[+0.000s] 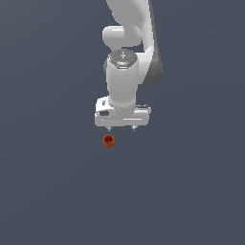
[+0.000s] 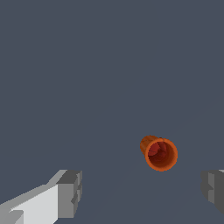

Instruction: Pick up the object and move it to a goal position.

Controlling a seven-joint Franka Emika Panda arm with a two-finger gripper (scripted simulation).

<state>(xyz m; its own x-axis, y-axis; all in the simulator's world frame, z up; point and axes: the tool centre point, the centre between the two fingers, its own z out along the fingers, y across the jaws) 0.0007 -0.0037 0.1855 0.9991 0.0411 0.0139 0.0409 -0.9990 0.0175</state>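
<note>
The object (image 1: pixel 108 141) is a tiny orange-red cup with a darker hollow top, resting on the flat grey ground. In the exterior view it lies just below my white gripper (image 1: pixel 122 128) and slightly toward that view's left. The gripper is open, its two short fingertips (image 1: pixel 110 128) spread apart with nothing between them. In the wrist view the object (image 2: pixel 160 153) shows with its hollow mouth facing the camera, ahead of the gap between the grey finger pads (image 2: pixel 70 192), nearer the far pad (image 2: pixel 213 189). The gripper (image 2: pixel 142 192) does not touch it.
The white arm (image 1: pixel 127 57) rises above the gripper to the top edge of the exterior view. A plain dark grey surface (image 1: pixel 48 191) fills everything else in both views.
</note>
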